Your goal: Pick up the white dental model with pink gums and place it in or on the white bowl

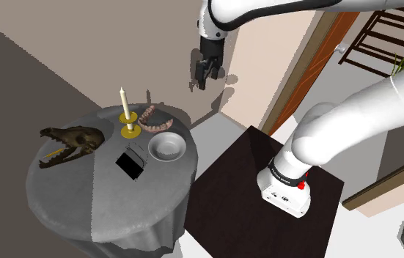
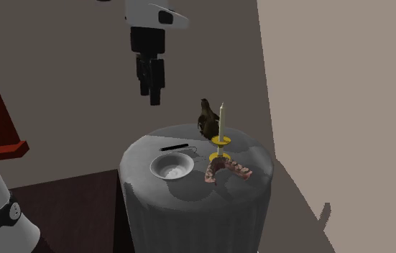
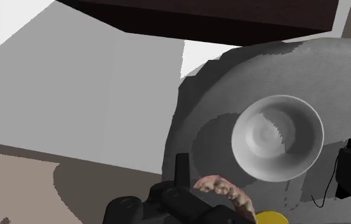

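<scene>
While the pincer (image 1: 206, 73) is hanging spread open in the air, well above the round grey table (image 1: 112, 209), the dental model (image 1: 151, 117), pale teeth in pink gums, is lying on the table just beside the yellow candlestick (image 1: 127, 132) and near the white bowl (image 1: 168, 146), which is sitting upright, apart from it.

The dental model (image 2: 226, 169), a curved arch of pale teeth set in pink gums, lies flat near the edge of the round grey table (image 2: 189, 208). The bowl (image 2: 172, 168), white, shallow, upright and empty, stands just beside it, not touching.
</scene>
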Motion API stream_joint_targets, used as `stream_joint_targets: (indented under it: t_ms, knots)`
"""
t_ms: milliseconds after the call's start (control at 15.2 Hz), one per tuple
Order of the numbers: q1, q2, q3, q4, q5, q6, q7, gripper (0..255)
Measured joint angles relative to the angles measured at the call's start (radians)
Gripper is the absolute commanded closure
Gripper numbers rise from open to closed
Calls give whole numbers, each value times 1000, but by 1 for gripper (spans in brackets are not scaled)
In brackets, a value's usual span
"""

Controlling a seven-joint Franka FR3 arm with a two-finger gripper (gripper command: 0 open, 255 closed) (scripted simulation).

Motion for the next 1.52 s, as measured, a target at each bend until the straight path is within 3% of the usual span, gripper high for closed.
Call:
stream_joint_targets:
  t_ms: [792,1518]
  knots:
    - [21,454,40,129,-54,320,-40,0]
    - [65,864,50,388,-147,462,-51,0]
